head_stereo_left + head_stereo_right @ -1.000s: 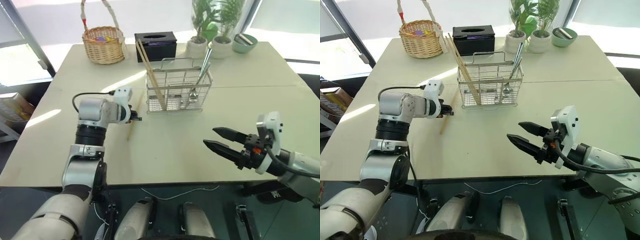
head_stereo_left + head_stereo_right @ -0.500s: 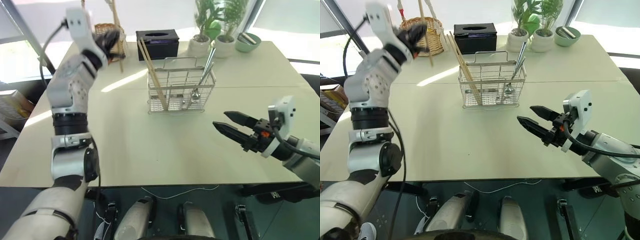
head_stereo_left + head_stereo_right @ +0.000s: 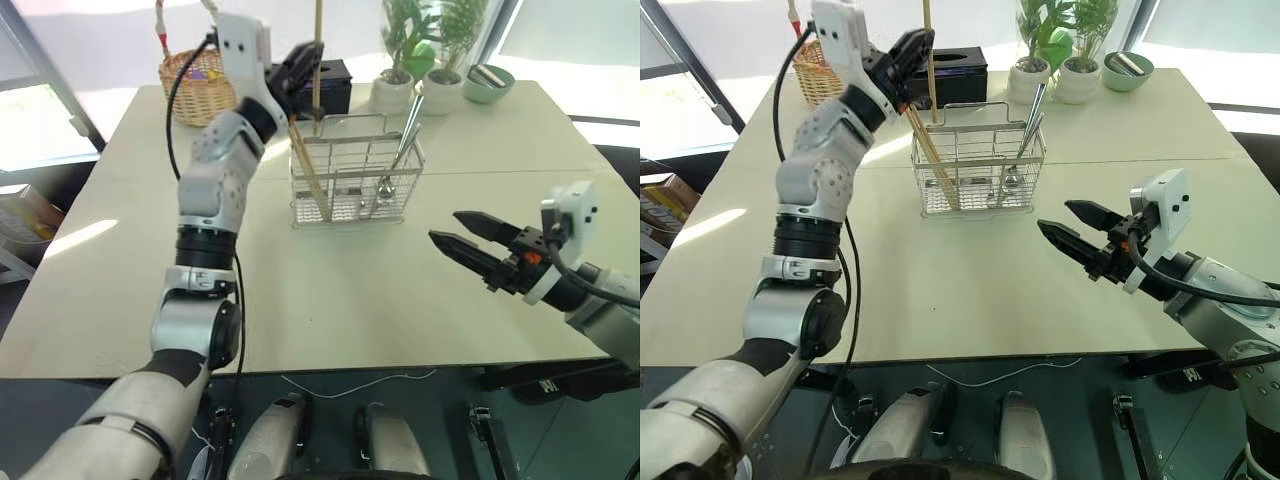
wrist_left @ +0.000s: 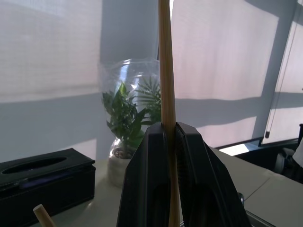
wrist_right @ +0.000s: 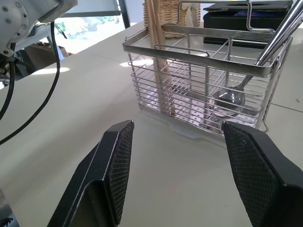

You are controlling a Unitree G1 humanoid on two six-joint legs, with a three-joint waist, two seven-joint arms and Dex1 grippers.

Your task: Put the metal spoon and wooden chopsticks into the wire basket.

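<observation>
Left end effector (image 3: 300,68) clamped on upright chopstick (image 3: 318,40) above basket (image 3: 357,180): light, stiff, slippery; mid-shaft pinch judged best. Right end effector (image 3: 462,240) apart, empty.

My rig, as I see it: left arm (image 3: 205,190) in silver-grey cylindrical segments split by black ribbed collars, with a white camera block behind the left gripper (image 3: 300,68) and a black cable looping back from it. Left gripper: two black fingers (image 4: 199,189), smooth and wedge-shaped. Right gripper (image 3: 462,234): two black tapered fingers (image 5: 116,161) with cross-hatched pads, orange detail at their base, white camera housing and black cable behind, grey forearm.
</observation>
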